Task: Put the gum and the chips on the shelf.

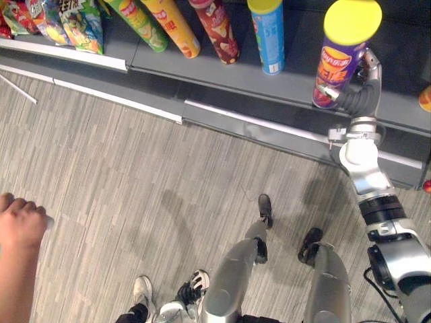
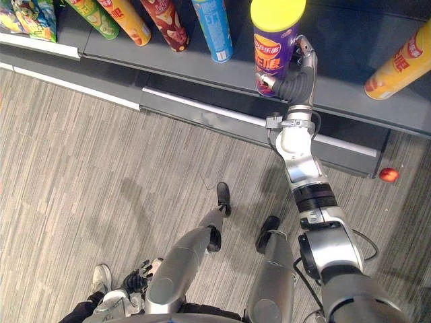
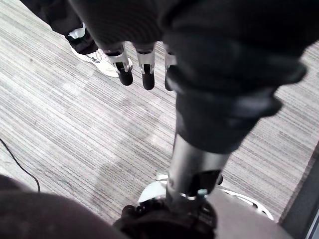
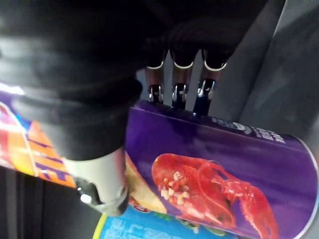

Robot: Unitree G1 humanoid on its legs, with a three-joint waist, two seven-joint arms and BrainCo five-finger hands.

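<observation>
Right hand [image 2: 294,84] is clamped on the purple chips can [image 2: 272,54]: fingers [image 4: 178,92] curl behind it, thumb in front. Can's long axis is upright, and we judge its base is still above the shelf [image 2: 343,81]. Left hand [image 3: 147,74] hangs slack, well apart.

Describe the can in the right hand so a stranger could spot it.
Look along the grey shelf to its row of chip cans. The purple can is right of the blue can, gripped by the right hand; it alone has a purple body.
</observation>
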